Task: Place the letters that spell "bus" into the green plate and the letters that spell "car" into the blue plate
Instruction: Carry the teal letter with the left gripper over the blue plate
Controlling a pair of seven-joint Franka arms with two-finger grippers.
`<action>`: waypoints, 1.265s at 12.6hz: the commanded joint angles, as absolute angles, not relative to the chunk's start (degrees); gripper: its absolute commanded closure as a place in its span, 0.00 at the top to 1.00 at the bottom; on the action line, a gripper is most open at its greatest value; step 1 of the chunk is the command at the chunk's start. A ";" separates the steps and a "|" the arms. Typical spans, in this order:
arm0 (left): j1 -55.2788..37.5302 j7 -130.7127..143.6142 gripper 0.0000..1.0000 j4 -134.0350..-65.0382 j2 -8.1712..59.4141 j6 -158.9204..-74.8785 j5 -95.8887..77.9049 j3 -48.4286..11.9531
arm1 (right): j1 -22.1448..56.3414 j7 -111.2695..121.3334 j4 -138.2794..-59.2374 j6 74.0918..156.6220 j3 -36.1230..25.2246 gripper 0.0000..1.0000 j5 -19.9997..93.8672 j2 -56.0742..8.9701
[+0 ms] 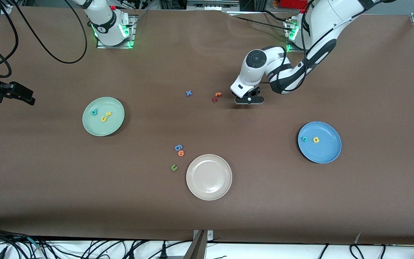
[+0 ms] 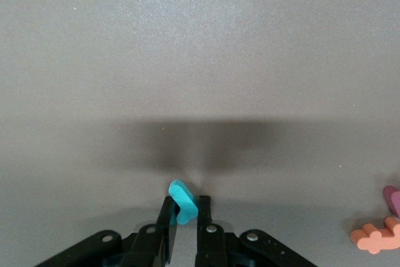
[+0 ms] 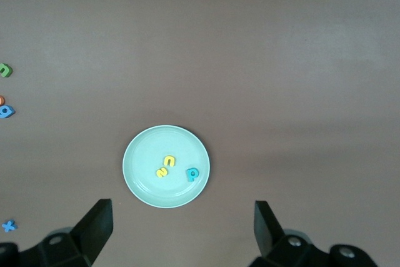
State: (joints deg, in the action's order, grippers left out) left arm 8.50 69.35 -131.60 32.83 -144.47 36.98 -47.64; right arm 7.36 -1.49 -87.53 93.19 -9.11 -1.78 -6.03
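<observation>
My left gripper (image 1: 249, 100) (image 2: 185, 204) is low at the table, shut on a teal letter r (image 2: 179, 193) that stands on edge between its fingers. The green plate (image 1: 115, 124) (image 3: 140, 182) holds a teal b (image 1: 94, 112), a yellow u (image 1: 103, 119) and a yellow number 2 (image 1: 109, 114). On the blue plate (image 1: 327, 151) lie a teal c (image 1: 303, 139) and a yellow a (image 1: 316, 139). My right gripper (image 1: 27, 98) (image 3: 182, 207) hangs open and empty, high up at the right arm's end of the table, and waits.
An orange letter (image 1: 218, 94) (image 2: 375, 237) and a red one (image 1: 215, 99) lie beside my left gripper, with a blue x (image 1: 189, 93) farther along. The beige plate (image 1: 208, 177) lies nearer the camera. A blue g-shaped letter (image 1: 178, 147), an orange o (image 1: 181, 153) and a green u (image 1: 174, 167) lie next to it.
</observation>
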 commanded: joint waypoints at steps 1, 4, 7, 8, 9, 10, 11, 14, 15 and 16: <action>8.35 71.02 0.12 -133.24 33.40 -144.32 39.29 -47.11 | 6.94 -2.02 -87.71 93.43 -8.53 1.00 -2.81 -5.54; 8.35 70.93 0.07 -133.15 33.40 -144.23 39.29 -47.11 | 6.94 -1.93 -87.71 93.43 -8.53 1.00 -2.81 -5.54; 9.40 70.05 0.04 -131.84 32.70 -142.04 39.20 -47.29 | 6.94 -2.02 -87.71 93.43 -8.53 1.00 -2.81 -5.54; 10.01 69.70 0.04 -131.23 32.61 -141.25 39.20 -47.37 | 6.94 -2.02 -87.71 93.43 -8.53 1.00 -2.81 -5.54; 10.72 68.65 0.04 -129.83 32.61 -139.67 39.20 -47.46 | 6.94 -2.02 -87.71 93.43 -8.53 1.00 -2.81 -5.54; 11.51 66.47 0.04 -128.25 32.61 -136.79 38.59 -47.63 | 6.94 -1.93 -87.71 93.43 -8.53 1.00 -2.81 -5.54; 12.38 64.01 0.04 -126.14 32.61 -133.89 37.63 -47.90 | 6.94 -2.02 -87.71 93.43 -8.53 1.00 -2.81 -5.54; 13.62 50.24 0.04 -117.46 32.61 -123.45 28.51 -47.81 | 6.94 -2.02 -87.71 93.43 -8.53 1.00 -2.81 -5.54; 14.15 45.57 0.04 -113.42 32.61 -118.27 25.43 -47.81 | 6.94 -2.02 -87.71 93.43 -8.53 1.00 -2.81 -5.54; 14.85 42.13 0.04 -109.64 32.61 -113.43 23.31 -47.64 | 6.94 -2.02 -87.71 93.43 -8.53 1.00 -2.81 -5.54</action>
State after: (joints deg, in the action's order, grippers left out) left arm 14.00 49.33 -116.12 32.69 -121.24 27.54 -47.37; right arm 7.36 -1.49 -87.55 93.21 -9.11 -1.79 -6.07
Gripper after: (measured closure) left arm 0.824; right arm 0.000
